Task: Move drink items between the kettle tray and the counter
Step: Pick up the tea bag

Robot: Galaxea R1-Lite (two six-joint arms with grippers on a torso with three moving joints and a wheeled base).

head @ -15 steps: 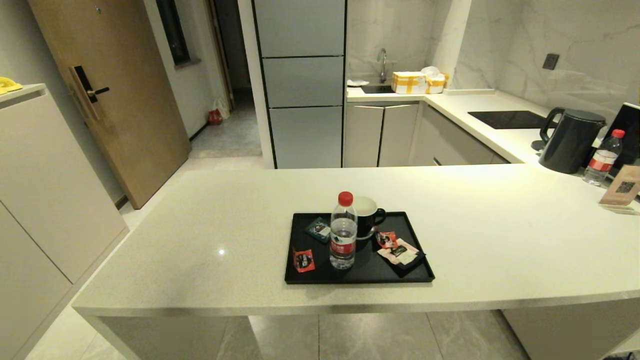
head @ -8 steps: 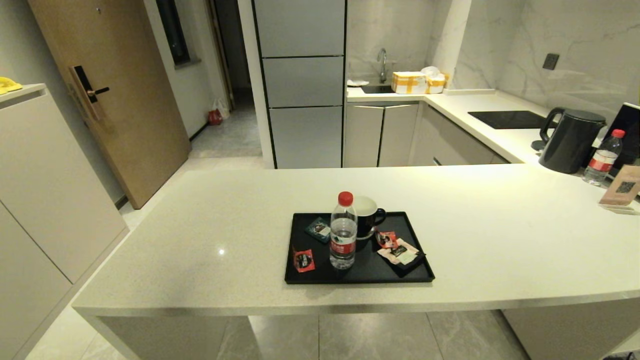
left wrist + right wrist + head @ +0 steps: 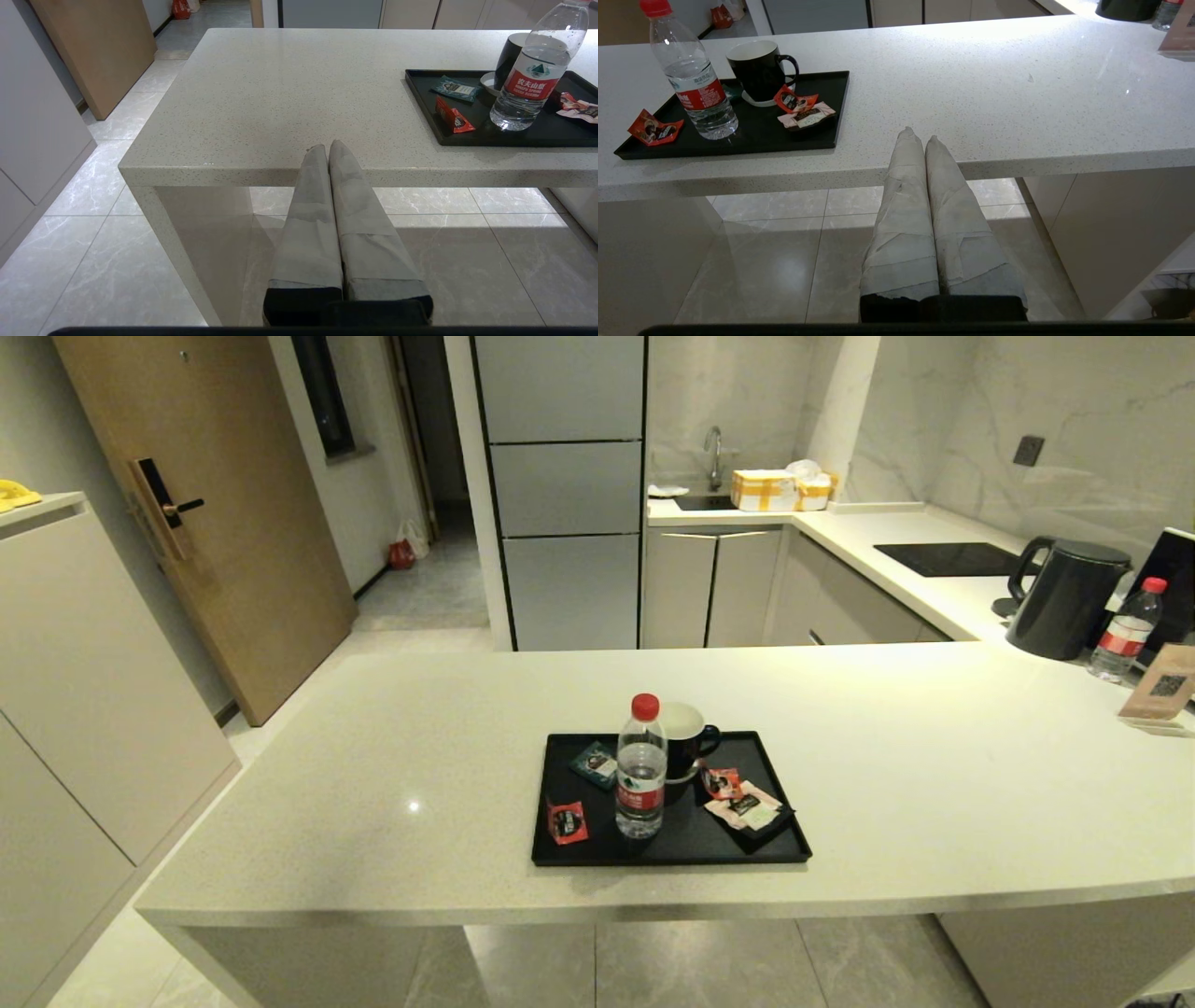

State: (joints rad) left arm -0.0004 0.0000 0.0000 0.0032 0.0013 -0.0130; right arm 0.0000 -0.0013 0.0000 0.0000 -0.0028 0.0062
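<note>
A clear water bottle (image 3: 641,767) with red cap and red-white label stands upright on the black kettle tray (image 3: 668,850), near its middle. One red sachet (image 3: 567,821) lies at the tray's front left, another red sachet (image 3: 722,782) right of the bottle. The tray rests on the cream speckled counter (image 3: 392,784). Neither gripper shows in the head view. My left gripper (image 3: 328,148) is shut and empty, well above the counter top and short of its front edge, left of the tray (image 3: 514,136) and bottle (image 3: 532,74). My right gripper (image 3: 920,137) is shut and empty at about the same height, short of the edge, right of the tray (image 3: 738,144).
On the tray also sit a black mug (image 3: 689,737), a teal sachet (image 3: 594,764) and pale pink sachets (image 3: 752,806). A black kettle (image 3: 1064,597), a second bottle (image 3: 1127,630) and a card stand (image 3: 1162,691) are far right. A black hob panel (image 3: 948,558) lies on the back worktop.
</note>
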